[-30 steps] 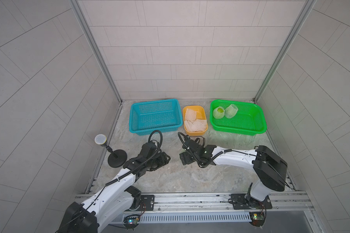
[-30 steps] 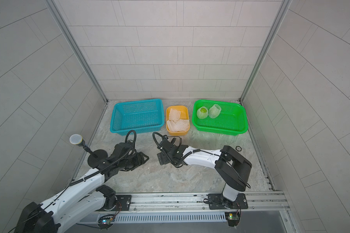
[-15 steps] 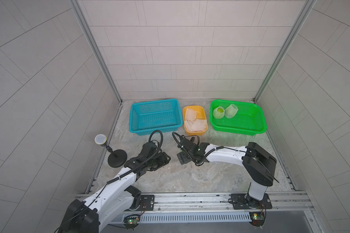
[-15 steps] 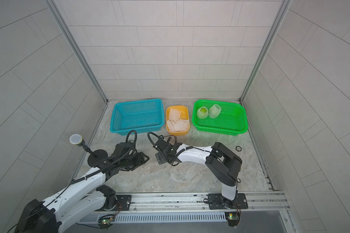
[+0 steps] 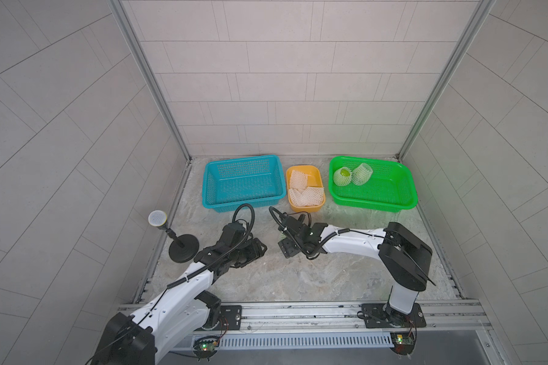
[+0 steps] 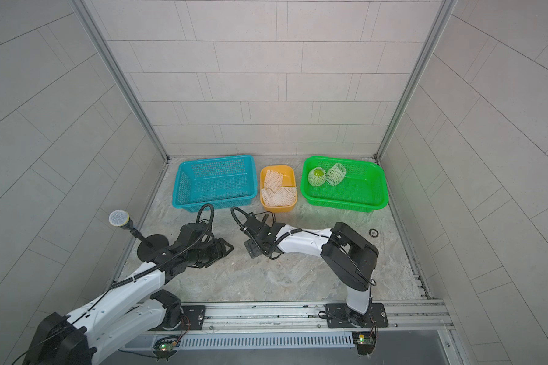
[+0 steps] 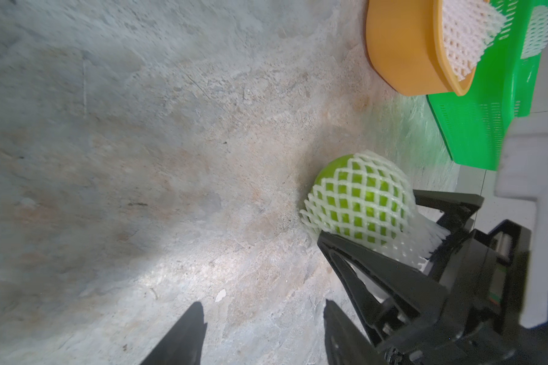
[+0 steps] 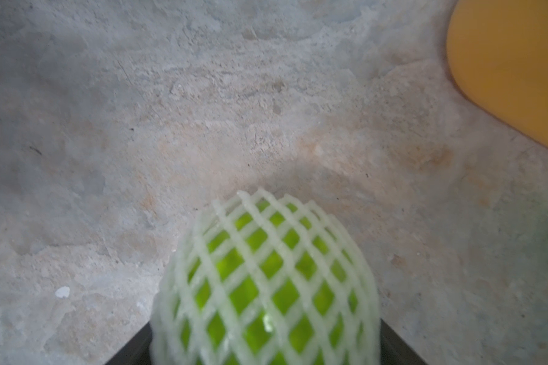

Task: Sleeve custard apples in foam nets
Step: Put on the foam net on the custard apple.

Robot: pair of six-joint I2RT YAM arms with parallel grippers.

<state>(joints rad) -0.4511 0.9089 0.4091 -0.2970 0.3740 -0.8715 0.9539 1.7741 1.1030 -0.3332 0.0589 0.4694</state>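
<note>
One custard apple (image 8: 266, 284), bright green inside a white foam net (image 7: 361, 202), lies on the stone floor between the two arms; a sliver of it shows in a top view (image 5: 281, 235). My right gripper (image 8: 266, 341) is shut on it, one jaw against each side of the net. My left gripper (image 7: 264, 316) stands open and empty just to the left, its dark fingertips (image 7: 190, 328) apart from the fruit. Two more netted custard apples (image 5: 342, 176) (image 5: 362, 173) rest in the green basket (image 5: 377, 205). Loose foam nets (image 5: 304, 192) fill the orange bin (image 5: 304, 208).
An empty blue basket (image 5: 241, 205) stands at the back left, beside the orange bin (image 6: 277, 207) and green basket (image 6: 345, 203). A microphone on a round black stand (image 5: 183, 249) sits by the left wall. A small black ring (image 6: 374, 233) lies near the right wall.
My right arm has slid a little to the left, and its jaws have narrowed onto the netted custard apple. The left arm has not moved.
</note>
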